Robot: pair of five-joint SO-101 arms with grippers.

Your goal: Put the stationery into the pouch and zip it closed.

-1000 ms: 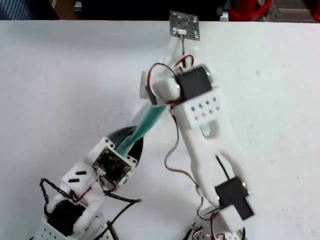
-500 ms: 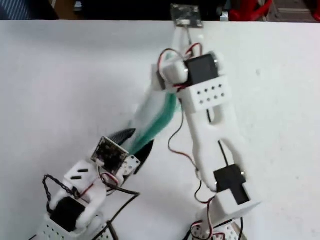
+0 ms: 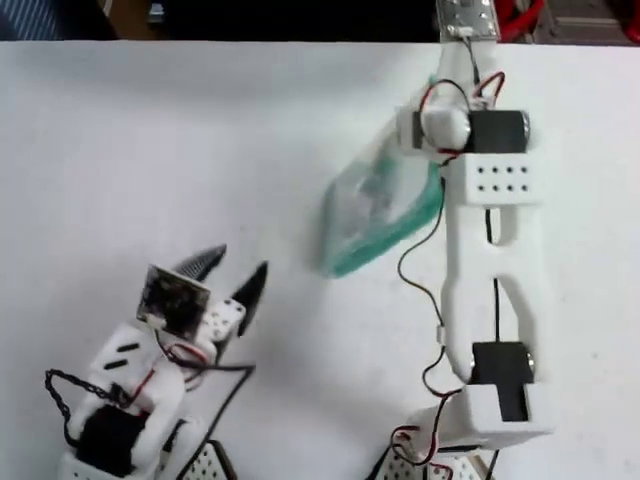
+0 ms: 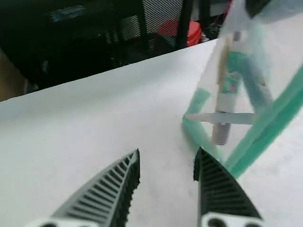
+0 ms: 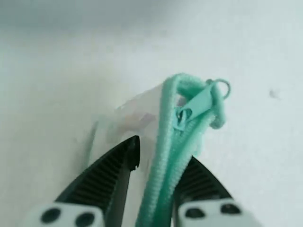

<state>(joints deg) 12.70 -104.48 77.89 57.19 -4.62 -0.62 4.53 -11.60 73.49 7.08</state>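
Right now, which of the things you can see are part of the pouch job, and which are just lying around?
Part of the job: pouch, clamped in the right gripper; stationery inside it; zipper pull; left gripper, open, off the pouch.
Just there: table; red object beyond its far edge.

The high view looked down over the bench (image 3: 150, 130); both wrist views faced the pouch (image 3: 375, 215), the right one closest, so all three views shared it.

Lab or office: white table (image 3: 150, 120), black mesh chair (image 4: 158, 16) behind.
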